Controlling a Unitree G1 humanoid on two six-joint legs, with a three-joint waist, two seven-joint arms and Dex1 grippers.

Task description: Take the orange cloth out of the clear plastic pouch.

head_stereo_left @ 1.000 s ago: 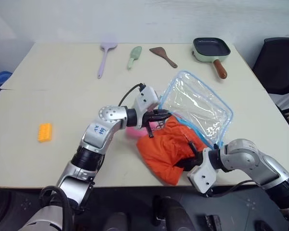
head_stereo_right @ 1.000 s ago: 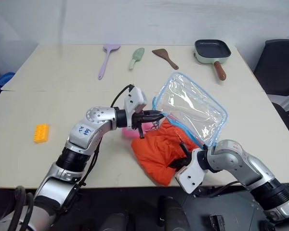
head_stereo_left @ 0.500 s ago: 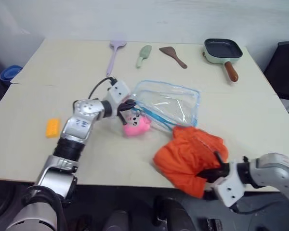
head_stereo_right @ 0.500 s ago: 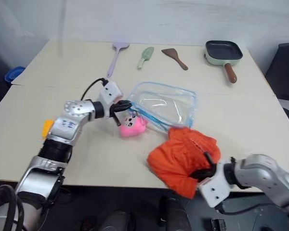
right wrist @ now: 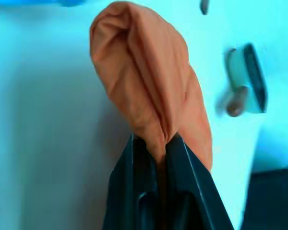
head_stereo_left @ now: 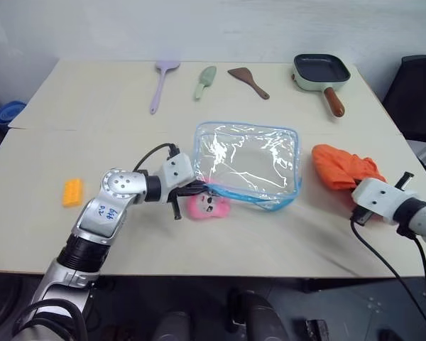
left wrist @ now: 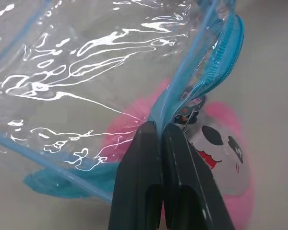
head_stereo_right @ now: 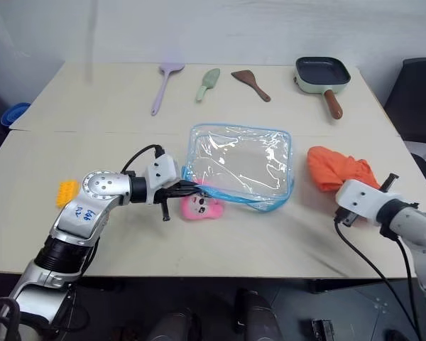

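Your right gripper (right wrist: 156,143) pinches the orange cloth (head_stereo_left: 343,168), bunched well right of the clear plastic pouch (head_stereo_left: 247,162). Your left gripper (left wrist: 161,130) is clamped on that empty pouch's blue edge, beside the pink plush charm (head_stereo_left: 206,207). Farther off lies a frying pan (head_stereo_left: 322,74).

Both tools (left wrist: 159,132) (right wrist: 156,148) clamped, arms apart

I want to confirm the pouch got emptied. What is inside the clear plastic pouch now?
Nothing shows inside the clear plastic pouch; the table is visible through it. The orange cloth is outside, held by the right gripper. The pink plush charm sits partly covered at the pouch's edge.
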